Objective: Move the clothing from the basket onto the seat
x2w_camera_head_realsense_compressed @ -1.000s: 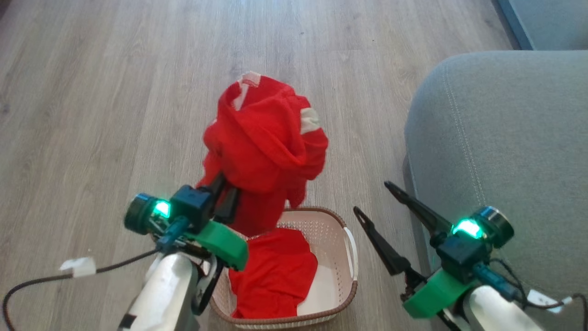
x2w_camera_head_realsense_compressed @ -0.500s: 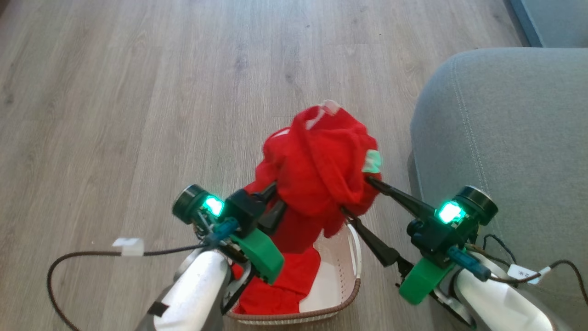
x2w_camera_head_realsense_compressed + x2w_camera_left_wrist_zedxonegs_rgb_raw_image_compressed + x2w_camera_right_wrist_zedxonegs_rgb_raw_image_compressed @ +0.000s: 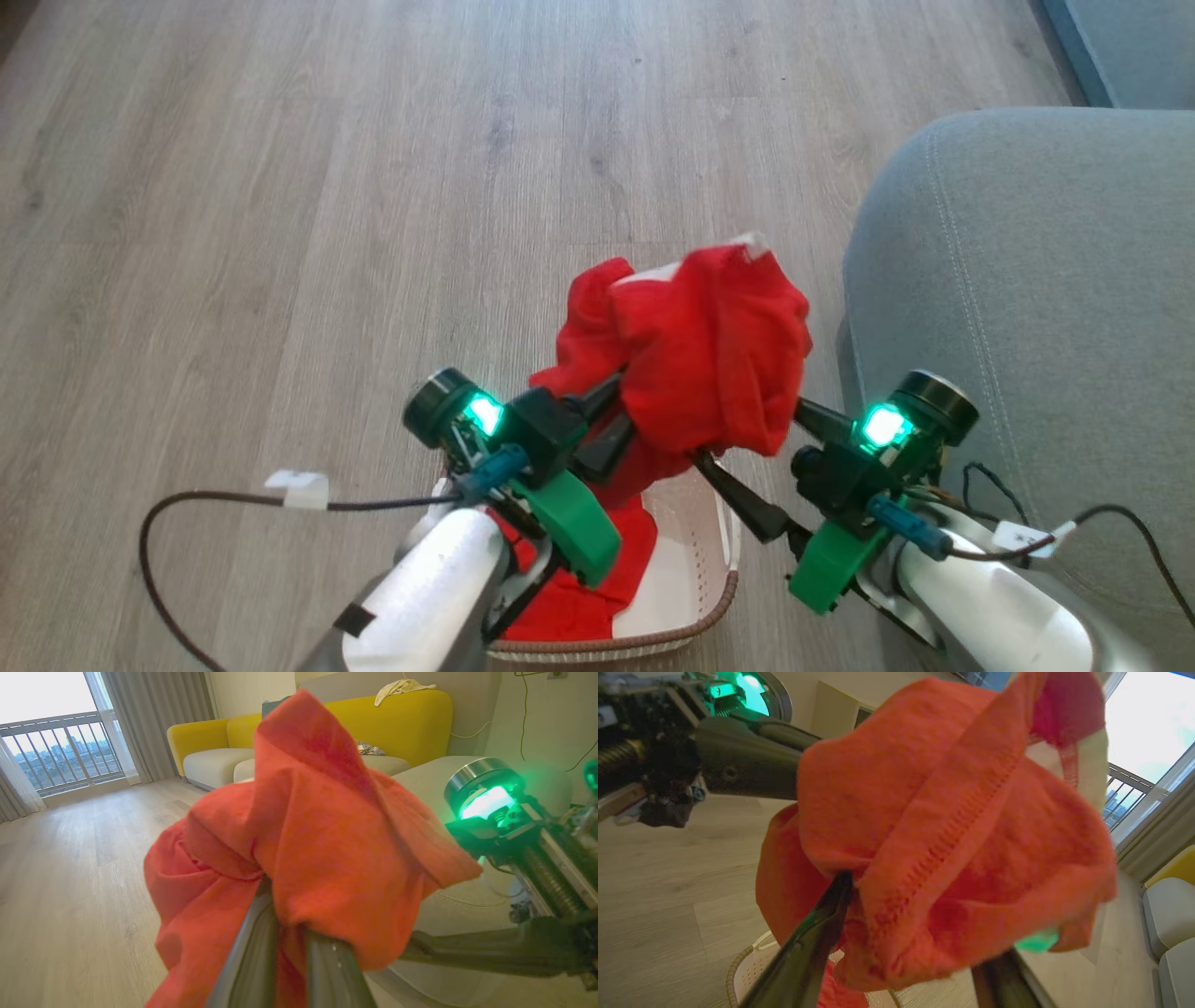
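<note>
A: Wood first: logged plank floor (image 3: 280,187) across the left. Found the left gripper (image 3: 611,422) next, fingers (image 3: 261,947) pressed together on a fold of the lifted red garment (image 3: 709,345).

B: Checked against a second back?

A: Did. Had hung farther out over the floor then, beyond the basket (image 3: 724,541) and well apart from the seat (image 3: 1027,280). Had swung rightward since; ended bunched between both grippers, near the cushion's rounded edge. Allowed for some camera shift as well.

B: Looked into the basket?

A: Looked. Found it low centre, under the bundle, with the second red garment (image 3: 579,597) lying inside, untouched.

B: And further right?

A: Found the right gripper (image 3: 747,434), fingers (image 3: 808,947) spread wide to either side of the bundle. Had stood off by itself a second back; had closed in since. Saw no pinch. Couldn't tell whether touching cloth or merely straddling it.

B: Then the seat?

A: Logged grey upholstery at far right, just beyond that gripper. Judged the garment short of it, not yet over the cushion.

B: Meaning for the task?

A: Judged the first carry about midway: lifted clear of the basket, brought toward the seat, not set down. Reckoned on a hand-over or a two-handed steadying next; couldn't say which. Second garment left to fetch afterwards.
</note>
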Motion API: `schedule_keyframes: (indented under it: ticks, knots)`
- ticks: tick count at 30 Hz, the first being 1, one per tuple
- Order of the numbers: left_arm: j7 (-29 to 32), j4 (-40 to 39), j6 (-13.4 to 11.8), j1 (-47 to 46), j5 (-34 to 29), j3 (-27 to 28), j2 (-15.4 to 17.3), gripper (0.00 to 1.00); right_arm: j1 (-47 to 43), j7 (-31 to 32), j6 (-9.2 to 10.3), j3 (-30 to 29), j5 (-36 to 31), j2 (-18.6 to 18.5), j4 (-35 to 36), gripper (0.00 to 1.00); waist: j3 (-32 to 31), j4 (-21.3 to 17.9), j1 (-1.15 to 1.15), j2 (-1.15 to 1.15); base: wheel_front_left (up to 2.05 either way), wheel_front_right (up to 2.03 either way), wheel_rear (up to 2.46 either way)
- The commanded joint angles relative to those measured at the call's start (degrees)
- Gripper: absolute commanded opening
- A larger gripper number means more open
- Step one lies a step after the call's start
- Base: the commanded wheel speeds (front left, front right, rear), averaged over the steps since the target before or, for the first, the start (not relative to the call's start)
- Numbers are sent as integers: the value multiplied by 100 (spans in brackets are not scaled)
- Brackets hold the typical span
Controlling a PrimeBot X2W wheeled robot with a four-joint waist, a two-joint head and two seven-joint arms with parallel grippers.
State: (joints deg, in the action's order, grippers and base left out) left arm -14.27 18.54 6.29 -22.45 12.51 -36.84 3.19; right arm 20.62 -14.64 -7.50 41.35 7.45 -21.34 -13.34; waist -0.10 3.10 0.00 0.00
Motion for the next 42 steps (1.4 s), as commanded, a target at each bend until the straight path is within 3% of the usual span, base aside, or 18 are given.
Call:
schedule_keyframes:
  ticks: [1,7,8,9,19,20,21,22,24,42]
  knots:
    - [-51,-244,-23,-349,33,140,-29,0,213,-36,1,24,-27,60,138,100,-4,2,0,0,0,0,0]
    - [-53,-359,-130,-352,308,-145,-30,0,335,-36,1,139,-75,223,51,100,0,24,0,0,0,0,0]
    - [-54,-359,-154,-357,336,-184,-30,0,313,-36,1,148,55,273,3,68,-2,31,0,0,0,0,0]
    - [-55,-357,-179,-363,362,-216,-30,0,338,-36,1,123,135,316,23,0,-2,37,0,0,0,0,0]
    - [-71,-388,-382,-327,490,-236,-31,0,187,-36,1,-379,289,414,318,0,-58,131,0,0,0,0,0]
    - [-71,-418,-413,-318,465,-195,-31,6,157,-36,1,-453,291,420,346,0,-72,138,0,0,0,0,0]
    - [-71,-466,-449,-299,444,-137,-31,33,127,-36,1,-529,285,427,376,0,-83,141,0,0,0,0,0]
    - [-72,-527,-476,-272,432,-72,-31,48,101,-36,1,-605,273,435,409,0,-92,144,0,0,0,0,0]
    - [-72,-599,-511,-172,455,83,-31,100,45,-36,1,-766,250,456,476,0,-110,148,0,0,0,0,0]
    - [-73,-691,-501,927,-78,1250,148,100,-600,-36,1,-2296,415,417,680,0,-177,175,0,0,0,0,0]
